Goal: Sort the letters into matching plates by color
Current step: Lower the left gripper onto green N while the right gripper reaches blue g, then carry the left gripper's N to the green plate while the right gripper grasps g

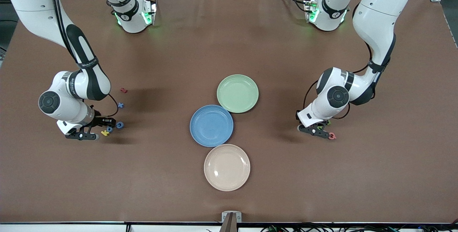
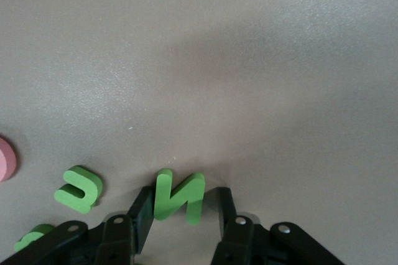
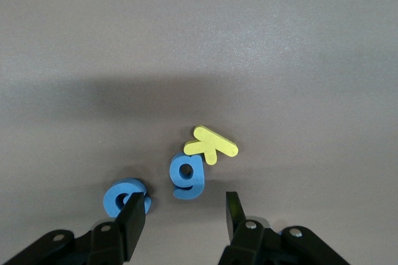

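The left gripper [image 2: 183, 218] is down on the table at its own end, jaws straddling a green N [image 2: 179, 196] but not yet seen pressed on it. The green plate [image 1: 237, 93] is found at ten o'clock from it. The right gripper [image 3: 185, 218] is low, parted, a blue g [image 3: 187, 175] just ahead.

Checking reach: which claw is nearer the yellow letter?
Right claw, low beside the yellow letter; left claw is at the left arm's end, around a green letter.
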